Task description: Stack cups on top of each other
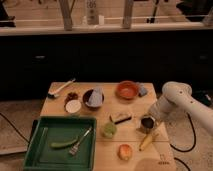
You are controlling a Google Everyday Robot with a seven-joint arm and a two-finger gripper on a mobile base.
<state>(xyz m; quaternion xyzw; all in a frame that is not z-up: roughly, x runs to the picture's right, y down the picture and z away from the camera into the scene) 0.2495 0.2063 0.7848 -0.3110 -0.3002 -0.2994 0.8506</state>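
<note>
A small green cup (109, 129) stands on the wooden table (100, 150) right of the green tray. A dark metal cup (147, 122) stands at the table's right side. My gripper (151, 118) sits at the end of the white arm (182, 100), right at the metal cup's rim on its right side. The two cups stand apart, with a dark-and-white block (120, 118) between them.
A green tray (37, 155) at the front left holds a green pepper (60, 144) and a fork (80, 142). An orange bowl (127, 90), a dark bowl (93, 99), a white dish (73, 106), a brush (61, 88), a banana (148, 141) and an orange fruit (125, 151) lie around.
</note>
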